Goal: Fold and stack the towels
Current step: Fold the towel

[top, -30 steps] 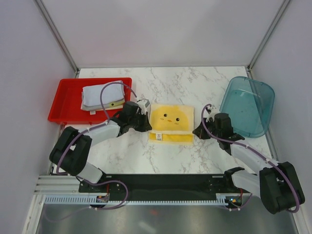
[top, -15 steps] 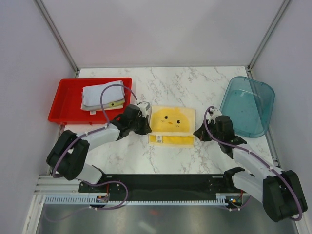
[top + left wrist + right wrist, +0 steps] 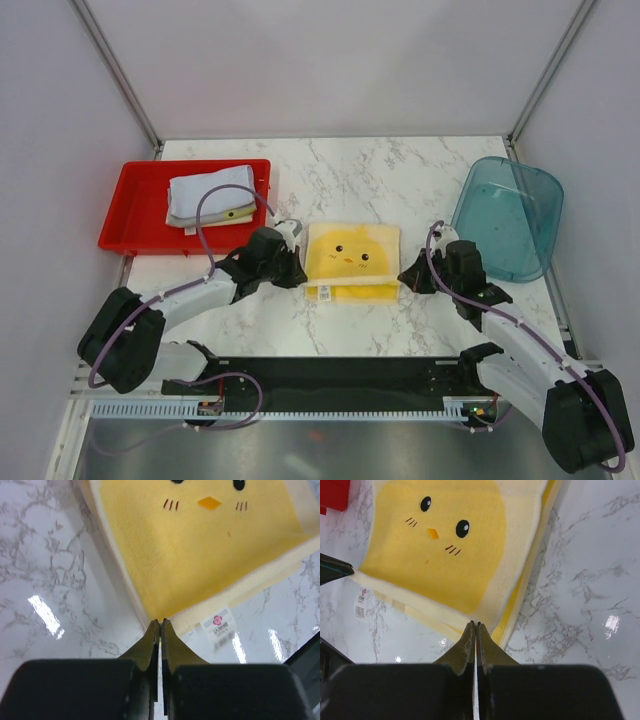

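Observation:
A yellow towel (image 3: 352,262) with a chick face lies folded on the marble table between my grippers; it also shows in the left wrist view (image 3: 200,545) and the right wrist view (image 3: 440,550). My left gripper (image 3: 300,273) (image 3: 159,622) is shut on the towel's left near corner. My right gripper (image 3: 404,275) (image 3: 475,624) is shut on the top layer's right near corner. A lower yellow layer shows beneath the top layer's near and right edges. A stack of folded pale grey towels (image 3: 210,195) lies in the red tray.
The red tray (image 3: 130,235) stands at the back left. A translucent teal basket (image 3: 505,215) lies at the right. A white label tag (image 3: 220,625) sticks out at the towel's near left edge. Cage posts rise at the back corners.
Both grippers have moved toward the near edge, drawing the yellow towel's held corners and its chick face with them. The stack in the tray has not moved.

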